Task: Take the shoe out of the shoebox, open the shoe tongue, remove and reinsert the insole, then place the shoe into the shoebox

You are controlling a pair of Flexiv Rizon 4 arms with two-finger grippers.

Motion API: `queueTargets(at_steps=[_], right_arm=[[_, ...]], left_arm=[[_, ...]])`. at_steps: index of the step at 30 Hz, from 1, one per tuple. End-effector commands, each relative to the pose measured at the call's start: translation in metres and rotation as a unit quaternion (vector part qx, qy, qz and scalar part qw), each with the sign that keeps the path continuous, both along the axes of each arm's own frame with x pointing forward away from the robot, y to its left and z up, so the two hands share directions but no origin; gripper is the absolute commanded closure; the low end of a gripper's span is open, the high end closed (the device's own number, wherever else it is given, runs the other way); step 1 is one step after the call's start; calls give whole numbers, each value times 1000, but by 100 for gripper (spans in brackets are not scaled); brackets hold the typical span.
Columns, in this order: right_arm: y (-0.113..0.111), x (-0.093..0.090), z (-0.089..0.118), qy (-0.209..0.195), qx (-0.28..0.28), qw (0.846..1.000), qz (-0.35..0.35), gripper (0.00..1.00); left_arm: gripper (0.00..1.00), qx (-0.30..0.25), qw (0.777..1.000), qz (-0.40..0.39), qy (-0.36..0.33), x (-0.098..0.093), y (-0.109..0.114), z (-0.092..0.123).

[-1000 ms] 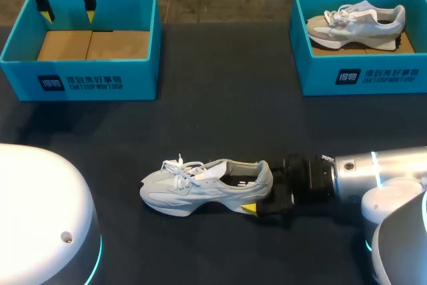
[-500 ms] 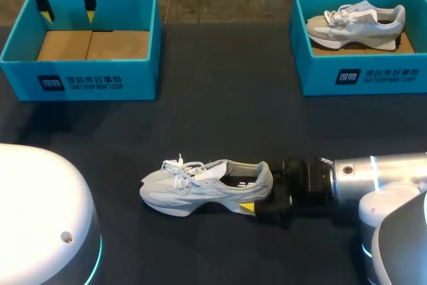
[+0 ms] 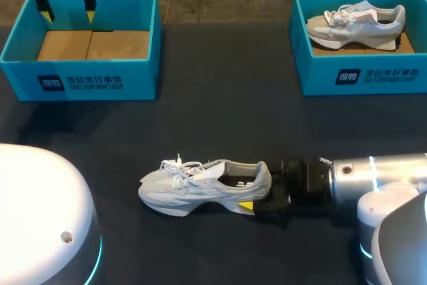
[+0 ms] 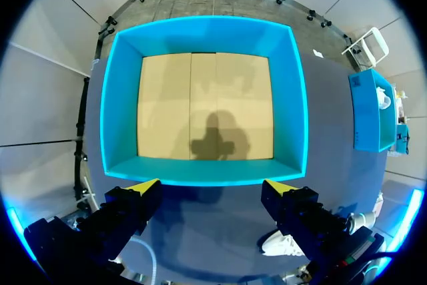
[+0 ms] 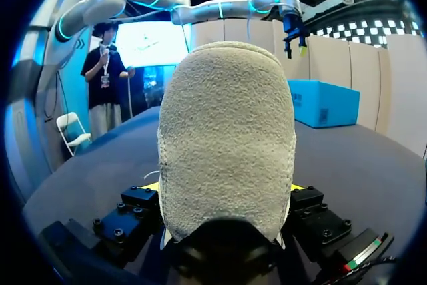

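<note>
Pale grey lace-up sneaker (image 3: pixel 200 188) upright on its sole on dark table (image 3: pixel 220 98), a little toward 6 o'clock from centre in head view. Toe to 9 o'clock, heel to 3 o'clock, white laces on top, dark insole (image 3: pixel 237 181) visible in the opening.

Right gripper (image 3: pixel 261 191) at the sneaker's 3 o'clock end, closed around the heel. One yellow tip against the near flank, the other hidden behind the far flank. In right wrist view, fuzzy heel filling the whole span between the two fingers.

Left gripper (image 3: pixel 67 13) at 10 o'clock, over the near part of turquoise cardboard shoebox (image 3: pixel 80 78), fingers spread wide with nothing between them. In left wrist view, both yellow tips above one blue wall, tan box floor bare except for the gripper's shadow.

At 2 o'clock, matching turquoise box (image 3: pixel 360 75) holding second sneaker (image 3: pixel 357 23), toe to 9 o'clock.
</note>
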State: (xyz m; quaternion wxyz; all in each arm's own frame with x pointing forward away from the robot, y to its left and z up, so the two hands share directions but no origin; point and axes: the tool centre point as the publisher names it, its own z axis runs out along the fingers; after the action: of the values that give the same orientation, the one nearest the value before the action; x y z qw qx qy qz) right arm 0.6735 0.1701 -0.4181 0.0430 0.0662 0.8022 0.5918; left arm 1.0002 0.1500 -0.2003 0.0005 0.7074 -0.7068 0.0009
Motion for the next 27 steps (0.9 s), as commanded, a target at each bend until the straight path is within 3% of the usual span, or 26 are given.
queueTargets(at_steps=[1,6,12,18,27], right_arm=[[3,0,0,0,-2,1000,-1,100],[3,0,0,0,-2,1000,-1,100],[3,0,0,0,-2,1000,-1,100],[3,0,0,0,-2,1000,-1,100],[3,0,0,0,-2,1000,-1,100]], left_arm=[[0,0,1000,0,0,0,0,0],[0,-6,1000,1,-4,-7,-9,7],[0,-7,999,-9,-33,-53,-41,10],[0,-20,1000,17,-12,-101,-81,17],[0,-20,1000,17,-12,-101,-81,17]])
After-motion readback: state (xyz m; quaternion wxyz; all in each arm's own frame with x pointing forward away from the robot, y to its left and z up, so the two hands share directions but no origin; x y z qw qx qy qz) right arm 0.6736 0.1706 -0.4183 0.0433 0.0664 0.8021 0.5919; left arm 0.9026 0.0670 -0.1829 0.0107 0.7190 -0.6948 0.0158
